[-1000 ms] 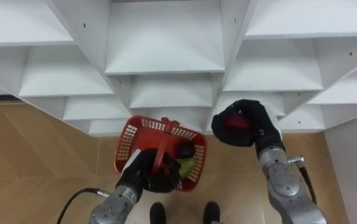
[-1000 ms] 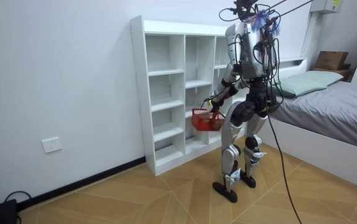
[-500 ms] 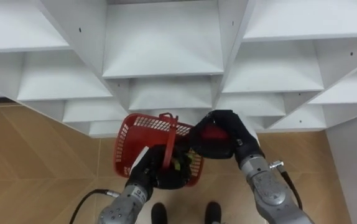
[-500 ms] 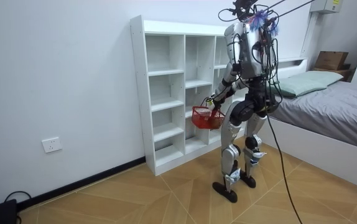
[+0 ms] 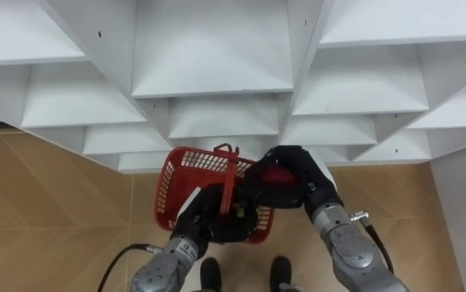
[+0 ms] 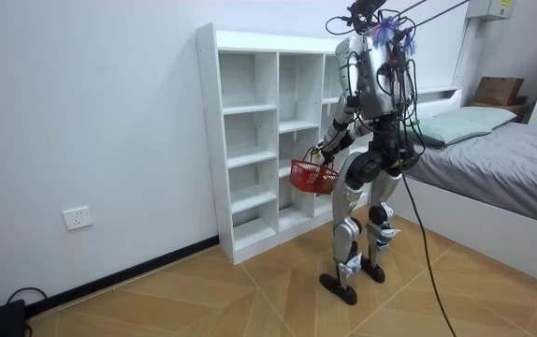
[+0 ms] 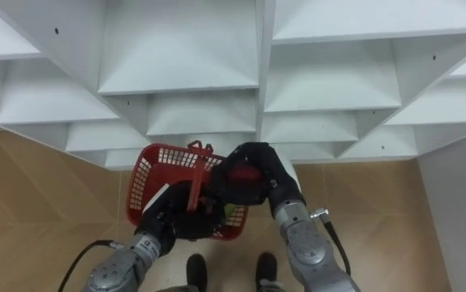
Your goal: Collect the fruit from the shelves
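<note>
While left hand [image 5: 207,217] grips red basket [image 5: 176,180] handle, right hand [image 5: 308,183] clutches red fruit [image 5: 275,174] above basket.

white closet [image 5: 213,49], standing on wooden floor [image 5: 46,203]

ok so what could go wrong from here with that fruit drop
The red fruit in the right hand sits near the red basket's right rim, not its middle; released here it might clip the rim or the raised handle and drop to the floor. The basket hangs from the left hand alone, so a bump could swing or tip it.
</note>
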